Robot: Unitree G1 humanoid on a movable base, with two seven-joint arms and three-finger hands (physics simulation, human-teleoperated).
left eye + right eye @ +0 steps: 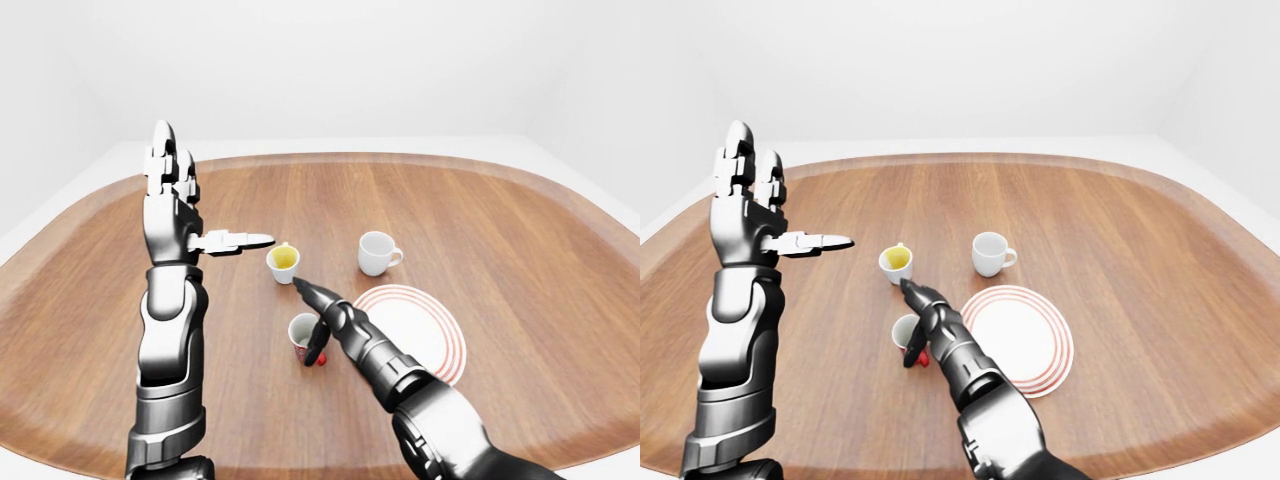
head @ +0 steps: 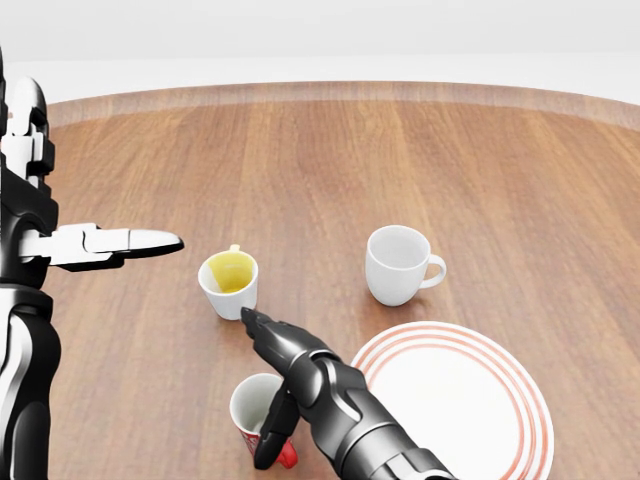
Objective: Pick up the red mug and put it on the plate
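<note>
Right hand (image 2: 275, 400) beside upright red mug (image 2: 257, 412)

Table (image 2: 450, 160): brown wood grain with a paler rim. Red mug (image 2: 262, 425): red outside with white lettering, white inside. Plate (image 2: 470, 400): white, ringed with red bands. One cup (image 2: 398, 263) plain white; another (image 2: 230, 283) white outside, yellow inside.

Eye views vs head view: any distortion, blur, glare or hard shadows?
Left-eye view: wide-angle, table edge bows into a curve; all sharp. Right-eye view: same bend, even white light, no glare. Head view: tighter, sharp throughout; only soft shadows under the white mug and plate; the right hand partly hides the red mug.
</note>
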